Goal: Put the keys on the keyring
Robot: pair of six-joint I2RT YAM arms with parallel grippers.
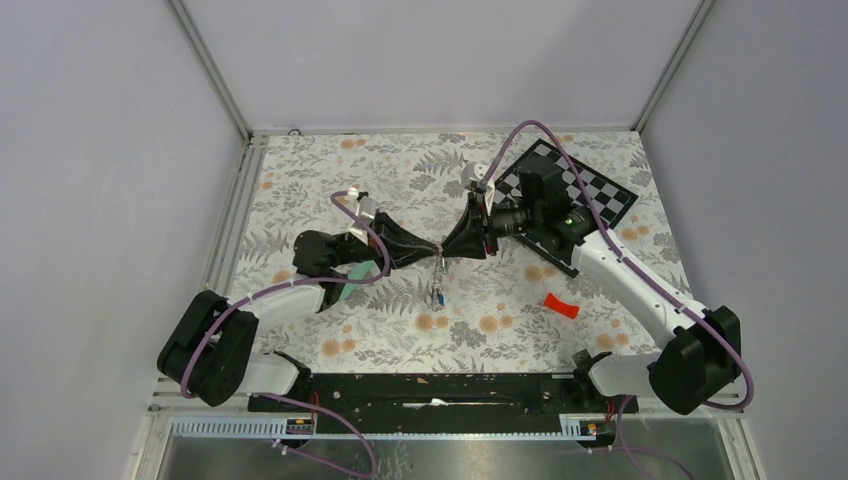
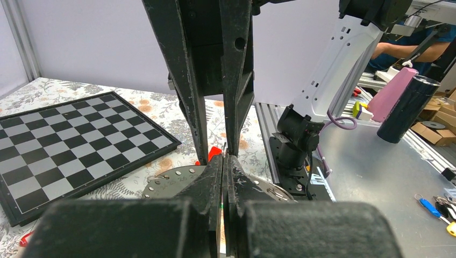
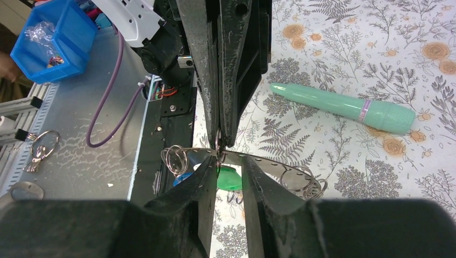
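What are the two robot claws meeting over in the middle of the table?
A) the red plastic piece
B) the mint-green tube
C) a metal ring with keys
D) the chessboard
C: the left gripper pinches the rim of the keyring, right at the tips of the right gripper.

Floral table (image 1: pixel 400 170); chessboard (image 1: pixel 600 195) (far right), red piece (image 1: pixel 562 306), green tube (image 3: pixel 344 107)

Chessboard (image 1: pixel 598 192), red curved piece (image 1: pixel 561 306), mint-green tube (image 3: pixel 344 107) on floral table (image 1: pixel 400 170).
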